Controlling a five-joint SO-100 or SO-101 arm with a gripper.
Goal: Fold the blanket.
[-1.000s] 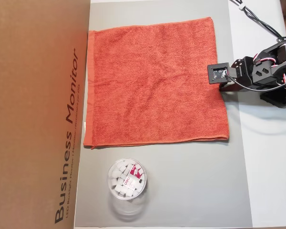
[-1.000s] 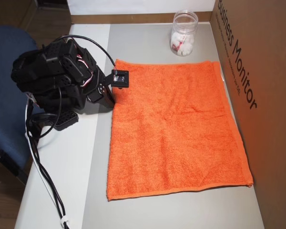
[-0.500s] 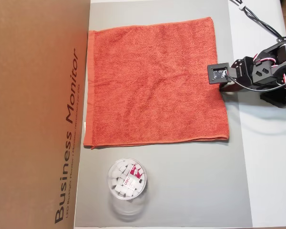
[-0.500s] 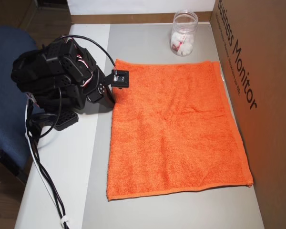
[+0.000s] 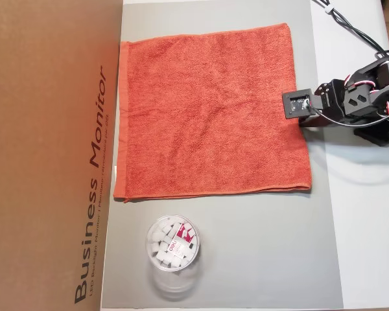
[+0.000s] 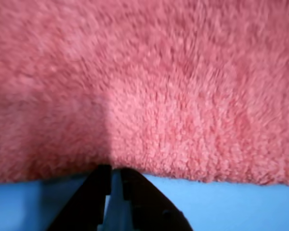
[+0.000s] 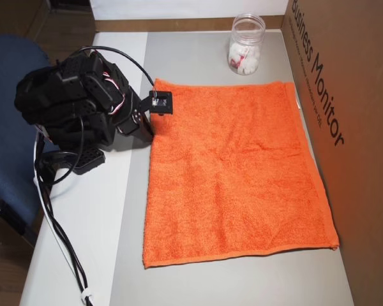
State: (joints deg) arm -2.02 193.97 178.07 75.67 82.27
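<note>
The orange-red blanket (image 5: 207,110) lies spread flat and folded in half on a grey mat (image 5: 259,246); the other overhead view also shows the blanket (image 7: 236,172). My gripper (image 5: 301,118) sits at the middle of the blanket's right edge, mostly hidden under the wrist camera module. In the other overhead view the gripper (image 7: 148,126) is at the blanket's left edge near the far corner. In the wrist view the gripper (image 6: 113,169) has two dark fingers almost together, with a thin slit between them. Their tips are at the blanket's hem (image 6: 183,173), and no cloth shows between them.
A tall cardboard box (image 5: 52,155) marked "Business Monitor" stands along the blanket's far side. A clear jar (image 5: 173,249) of white pieces stands on the mat beside the blanket. The arm's base and cables (image 7: 57,210) lie on the white table; a blue chair (image 7: 3,140) is beside it.
The wrist and its camera module have shifted and tilted slightly at the blanket's edge. The blanket and the jar have not moved.
</note>
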